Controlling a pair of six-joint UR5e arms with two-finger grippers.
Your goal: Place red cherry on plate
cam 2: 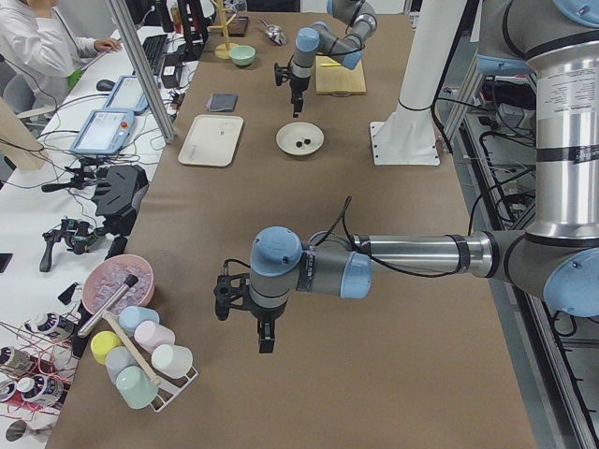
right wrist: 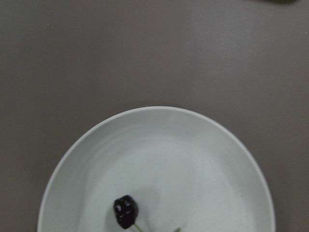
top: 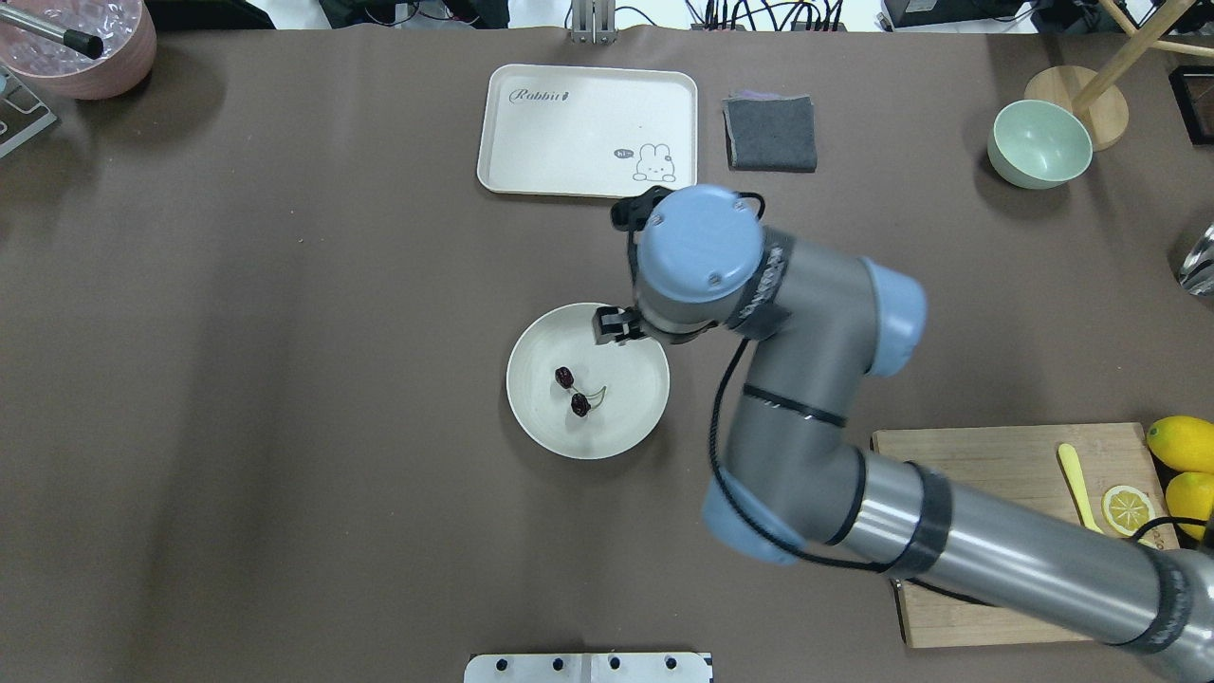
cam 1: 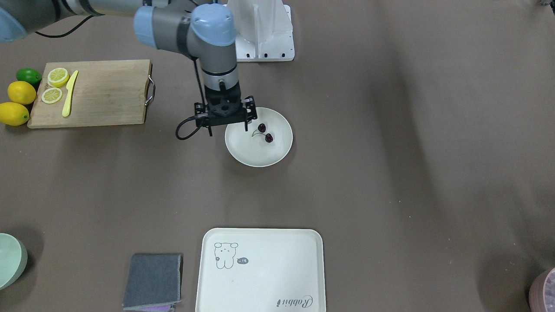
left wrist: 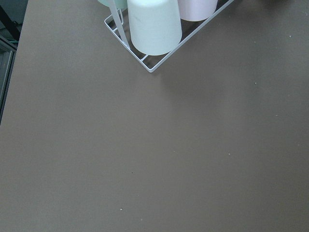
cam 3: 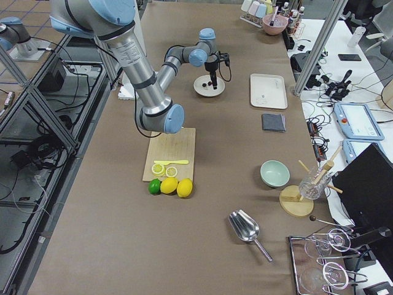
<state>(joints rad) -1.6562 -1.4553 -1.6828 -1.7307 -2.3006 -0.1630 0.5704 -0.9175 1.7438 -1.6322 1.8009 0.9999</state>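
Observation:
The red cherry (cam 1: 262,128), a pair of dark maroon cherries joined by thin stems, lies inside the round cream plate (cam 1: 256,152) at mid-table. The overhead view shows the same cherry (top: 580,405) resting on the plate (top: 621,417). My right gripper (cam 1: 228,128) hangs over the plate's rim on the robot's side, open, with nothing between its fingers and clear of the cherry. One cherry (right wrist: 126,211) and the plate (right wrist: 159,159) show in the right wrist view. My left gripper (cam 2: 263,332) hovers over bare table far from the plate; whether it is open or shut I cannot tell.
A wooden cutting board (cam 1: 104,93) holds lemon slices (cam 1: 57,76) and a yellow knife (cam 1: 69,93), with lemons (cam 1: 21,92) and a lime (cam 1: 28,76) beside it. A cream tray (cam 1: 260,271), grey cloth (cam 1: 154,281), mint bowl (top: 1039,142) and a cup rack (left wrist: 154,29) are also here.

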